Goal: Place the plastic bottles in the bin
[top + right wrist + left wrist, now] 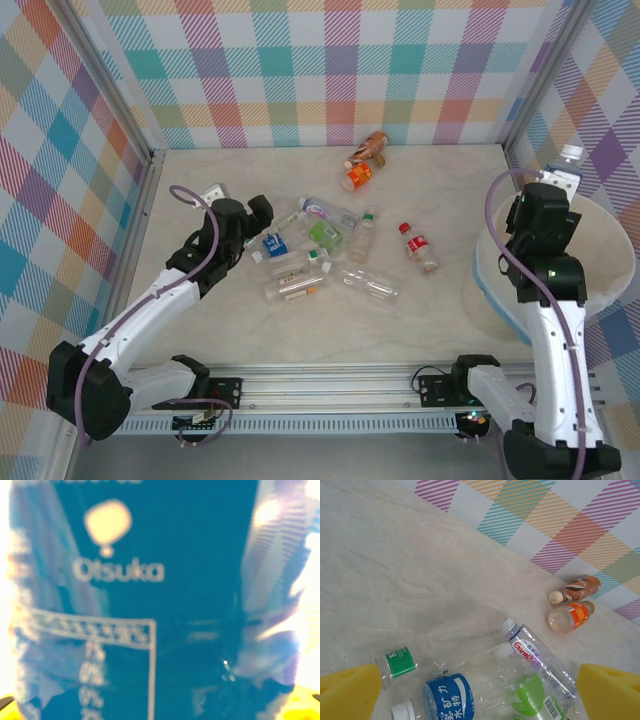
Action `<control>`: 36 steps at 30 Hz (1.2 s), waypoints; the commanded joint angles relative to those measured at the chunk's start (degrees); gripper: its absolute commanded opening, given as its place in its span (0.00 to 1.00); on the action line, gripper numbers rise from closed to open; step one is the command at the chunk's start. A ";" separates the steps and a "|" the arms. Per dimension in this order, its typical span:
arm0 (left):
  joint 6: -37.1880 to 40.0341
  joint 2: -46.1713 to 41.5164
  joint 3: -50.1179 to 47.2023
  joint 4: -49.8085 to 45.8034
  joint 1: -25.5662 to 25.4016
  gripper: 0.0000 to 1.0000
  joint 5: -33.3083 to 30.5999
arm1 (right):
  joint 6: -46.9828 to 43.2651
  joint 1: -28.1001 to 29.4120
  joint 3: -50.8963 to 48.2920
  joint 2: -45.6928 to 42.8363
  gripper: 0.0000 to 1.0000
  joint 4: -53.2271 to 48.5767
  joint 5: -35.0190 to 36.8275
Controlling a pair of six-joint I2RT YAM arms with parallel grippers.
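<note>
Right claw (557, 178): bottle (150, 600) is being gripped near bin (605, 235); Otsuka label (118, 571) is being shown at wrist, cap (571, 152) overhead.

Glossy clear plastic bottles (366, 284) on a smooth, matt stone-look table (440, 190)

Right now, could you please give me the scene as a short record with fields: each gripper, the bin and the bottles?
left gripper: open, low over the bottle pile
right gripper: shut on blue-label bottle, at the bin's far edge
bin: right end of the table
bottle pile: lying flat, mid-table
strays: orange bottle and brown bottle near the back wall; red-cap bottle between pile and bin
</note>
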 commanded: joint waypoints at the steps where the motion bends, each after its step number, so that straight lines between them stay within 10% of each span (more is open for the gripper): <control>1: -0.81 -0.24 1.91 -2.05 1.16 1.00 -0.71 | 8.31 -7.24 -0.17 1.14 0.55 -4.69 -7.42; 21: -8.01 -2.93 -3.00 -3.88 6.42 1.00 0.44 | 16.28 -20.77 -11.14 5.94 0.59 -6.89 -19.86; 36: -9.01 -2.61 -4.11 -2.95 8.20 1.00 3.83 | 15.19 -20.67 -9.50 3.24 0.93 -10.21 -22.64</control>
